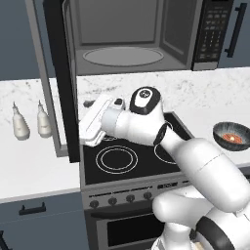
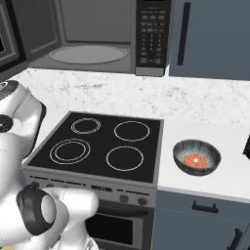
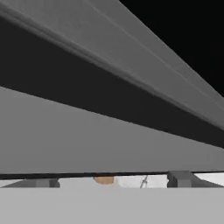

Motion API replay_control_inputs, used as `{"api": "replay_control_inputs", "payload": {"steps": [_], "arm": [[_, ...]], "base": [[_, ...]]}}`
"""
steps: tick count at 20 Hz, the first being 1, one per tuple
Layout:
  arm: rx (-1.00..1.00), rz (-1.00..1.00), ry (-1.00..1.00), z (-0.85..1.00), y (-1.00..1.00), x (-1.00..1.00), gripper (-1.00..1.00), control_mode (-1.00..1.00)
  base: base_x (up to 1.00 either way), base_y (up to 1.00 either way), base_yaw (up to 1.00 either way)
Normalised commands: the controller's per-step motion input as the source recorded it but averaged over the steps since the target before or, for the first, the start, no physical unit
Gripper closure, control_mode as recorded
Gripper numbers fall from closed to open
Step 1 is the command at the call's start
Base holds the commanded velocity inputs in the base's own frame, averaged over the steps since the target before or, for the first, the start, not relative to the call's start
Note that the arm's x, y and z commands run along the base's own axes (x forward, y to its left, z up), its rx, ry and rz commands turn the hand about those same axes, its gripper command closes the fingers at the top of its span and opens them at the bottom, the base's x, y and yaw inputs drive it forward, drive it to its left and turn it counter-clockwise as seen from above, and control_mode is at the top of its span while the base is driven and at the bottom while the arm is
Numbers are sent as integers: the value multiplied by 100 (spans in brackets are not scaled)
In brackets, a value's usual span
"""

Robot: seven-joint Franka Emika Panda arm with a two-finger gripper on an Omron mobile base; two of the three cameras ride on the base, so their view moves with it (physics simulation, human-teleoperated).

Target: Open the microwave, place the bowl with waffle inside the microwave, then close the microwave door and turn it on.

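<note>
The microwave (image 1: 146,34) (image 2: 97,34) stands open, showing its grey inside and glass turntable (image 1: 123,55). Its microwave door (image 1: 61,83) is swung out to the left, edge-on over the stove's left side. My gripper (image 1: 84,123) is low against the door's inner face, jaws open and holding nothing. In the hand view the door (image 3: 109,109) is very close, with my gripper (image 3: 113,179) spread wide below it. The dark grey bowl (image 1: 232,135) (image 2: 197,157) sits on the counter right of the stove, with the orange waffle (image 1: 233,139) (image 2: 196,159) inside it.
A black four-ring stove (image 2: 100,144) lies under my arm. Two pale bottles (image 1: 20,124) (image 1: 44,122) stand on the left counter behind the door. A dark object (image 2: 246,146) sits at the right counter edge. A blue cabinet door stands right of the keypad.
</note>
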Motion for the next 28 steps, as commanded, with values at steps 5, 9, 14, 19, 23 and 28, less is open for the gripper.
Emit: {"api": "replay_control_inputs", "payload": {"steps": [5,9,14,19,23,28], "arm": [[-25,6,-1,-5,-68,-91,-100,-100],[-9,0,3,-17,-100,-89,-100,-100],[10,-1,-3,64,-89,-37,-100,-100],[15,-11,-14,14,-50,-24,-100,-100],[45,-8,-14,34,-81,-11,-100,-100],[73,0,5,55,-100,0,-100,-100]], "base": [[0,0,0],[0,0,0],[0,0,0],[0,0,0],[0,0,0],[0,0,0]]}}
